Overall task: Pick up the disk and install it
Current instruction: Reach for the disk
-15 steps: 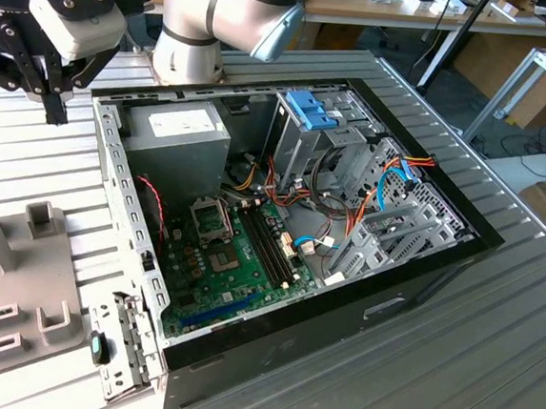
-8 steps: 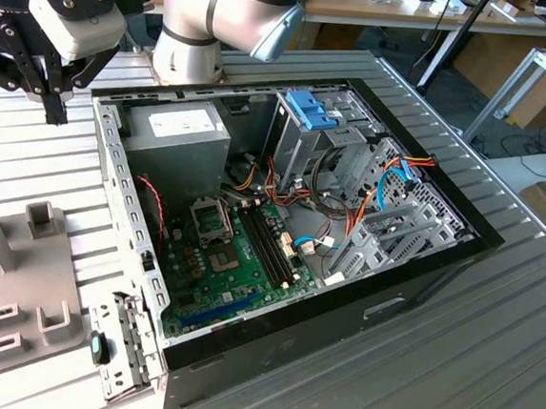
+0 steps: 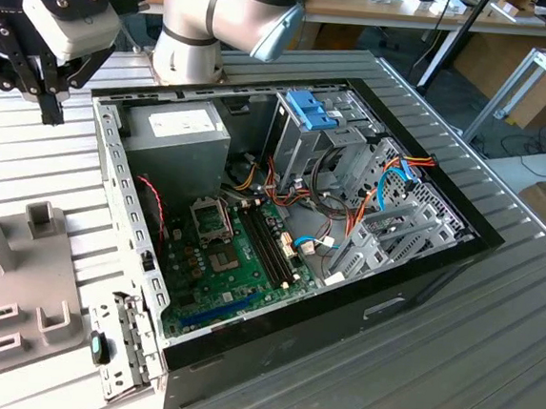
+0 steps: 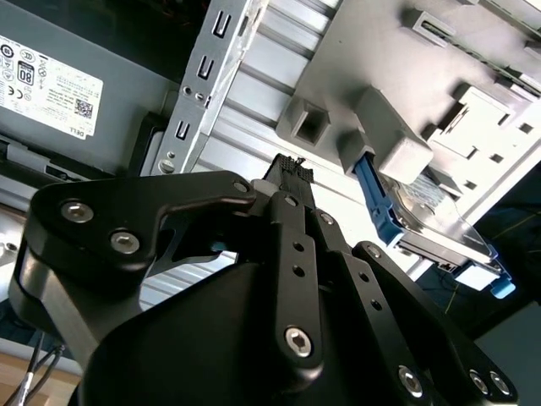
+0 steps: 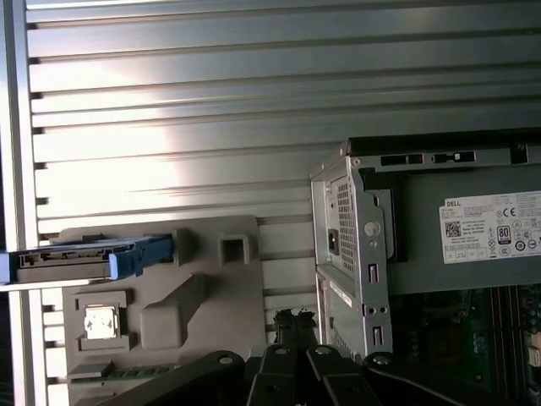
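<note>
The tool (image 4: 290,172), pressed together and empty, is hovering over the table (image 5: 169,101) at the exterior view's left of the computer case (image 3: 270,343), near the grey fixture (image 5: 211,296) where the disk (image 5: 72,264) is standing on edge, so a clean pick is calling for jaws spread square to its faces.

Pale-grey arm (image 3: 223,13), black end effector (image 3: 49,106) pointing down, jaws closed, empty.

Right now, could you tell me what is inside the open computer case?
Green motherboard, grey power supply, coloured cables, silver drive cage; anything beneath the cage is covered.
</note>
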Available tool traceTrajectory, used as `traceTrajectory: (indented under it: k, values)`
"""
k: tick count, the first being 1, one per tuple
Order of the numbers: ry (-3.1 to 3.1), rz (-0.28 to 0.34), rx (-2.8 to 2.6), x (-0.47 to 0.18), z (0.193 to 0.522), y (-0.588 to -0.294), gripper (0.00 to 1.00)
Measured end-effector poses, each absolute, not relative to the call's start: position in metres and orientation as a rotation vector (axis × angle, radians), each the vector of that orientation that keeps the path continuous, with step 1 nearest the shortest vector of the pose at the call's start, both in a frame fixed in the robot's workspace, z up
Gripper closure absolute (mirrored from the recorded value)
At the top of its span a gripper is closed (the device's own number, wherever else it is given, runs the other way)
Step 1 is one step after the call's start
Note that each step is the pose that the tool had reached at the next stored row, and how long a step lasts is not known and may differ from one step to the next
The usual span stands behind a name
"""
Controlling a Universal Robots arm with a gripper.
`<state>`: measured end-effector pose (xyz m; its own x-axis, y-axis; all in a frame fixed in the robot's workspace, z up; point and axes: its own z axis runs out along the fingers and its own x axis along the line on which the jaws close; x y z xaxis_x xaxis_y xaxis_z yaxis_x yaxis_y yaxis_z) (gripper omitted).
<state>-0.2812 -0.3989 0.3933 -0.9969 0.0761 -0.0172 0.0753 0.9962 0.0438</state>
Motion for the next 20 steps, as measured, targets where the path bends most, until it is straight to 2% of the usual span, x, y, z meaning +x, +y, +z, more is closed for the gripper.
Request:
traceTrajectory:
  k: [20]
  values:
    - [3.120, 0.067, 0.119, -0.327, 0.393, -0.399, 0.89]
